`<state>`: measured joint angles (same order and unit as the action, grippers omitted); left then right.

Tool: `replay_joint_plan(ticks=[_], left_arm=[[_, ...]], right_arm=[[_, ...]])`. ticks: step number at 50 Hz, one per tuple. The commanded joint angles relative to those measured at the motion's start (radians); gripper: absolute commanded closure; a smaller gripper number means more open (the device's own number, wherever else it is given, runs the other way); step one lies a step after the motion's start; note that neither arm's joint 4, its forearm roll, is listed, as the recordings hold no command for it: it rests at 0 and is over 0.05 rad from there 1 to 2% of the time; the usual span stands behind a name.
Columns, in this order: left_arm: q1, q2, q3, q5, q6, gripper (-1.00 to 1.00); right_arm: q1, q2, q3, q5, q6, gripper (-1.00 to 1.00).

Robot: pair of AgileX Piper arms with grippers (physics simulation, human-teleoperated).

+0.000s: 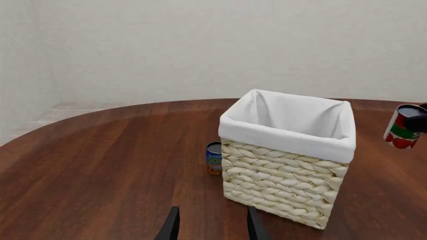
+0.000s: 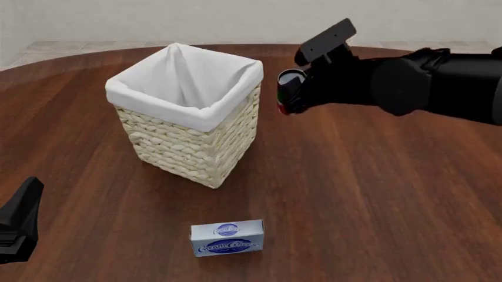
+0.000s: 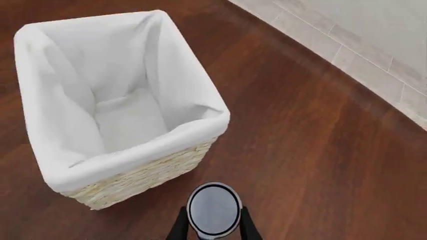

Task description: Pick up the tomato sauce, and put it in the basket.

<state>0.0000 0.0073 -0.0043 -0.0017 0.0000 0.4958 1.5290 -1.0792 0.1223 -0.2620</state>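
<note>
The tomato sauce (image 2: pixel 287 88), a small can with a red and green label and a silver top, hangs in the air in my right gripper (image 2: pixel 297 98), just right of the basket's rim. The right wrist view shows its top (image 3: pixel 213 207) between the two fingers of the right gripper (image 3: pixel 213 227), beside the basket's near corner. It also shows in the left wrist view (image 1: pixel 401 127). The basket (image 2: pixel 196 147) is tall pale wicker with white lining and looks empty inside (image 3: pixel 127 115). My left gripper (image 1: pixel 212 227) is open and empty, low at the table's front left (image 2: pixel 20 223).
A white-and-blue rectangular box (image 2: pixel 227 238) lies flat on the wooden table in front of the basket. A small blue-labelled can (image 1: pixel 213 157) stands against the basket's side (image 1: pixel 287 185) in the left wrist view. The table's curved far edge meets a pale floor.
</note>
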Motion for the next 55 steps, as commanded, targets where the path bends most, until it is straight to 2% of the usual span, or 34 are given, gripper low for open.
replay_joint_plan(ticks=[1, 29, 30, 35, 50, 55], left_arm=[[0.0, 0.0, 0.0, 0.0, 0.0, -1.0], [0.0, 0.0, 0.0, 0.0, 0.0, -1.0], [0.0, 0.0, 0.0, 0.0, 0.0, -1.0], [0.0, 0.0, 0.0, 0.0, 0.0, -1.0], [0.0, 0.0, 0.0, 0.0, 0.0, -1.0], [0.0, 0.0, 0.0, 0.0, 0.0, -1.0]], right_arm=[[0.007, -0.053, -0.044, 0.08, -0.004, 1.0], [0.038, -0.058, -0.197, 0.219, -0.061, 1.0], [0.045, -0.045, -0.224, 0.235, -0.076, 1.0], [0.06, -0.027, -0.278, 0.265, -0.072, 1.0], [0.104, 0.059, -0.463, 0.357, -0.13, 1.0], [0.122, 0.081, -0.511, 0.38, -0.134, 1.0]])
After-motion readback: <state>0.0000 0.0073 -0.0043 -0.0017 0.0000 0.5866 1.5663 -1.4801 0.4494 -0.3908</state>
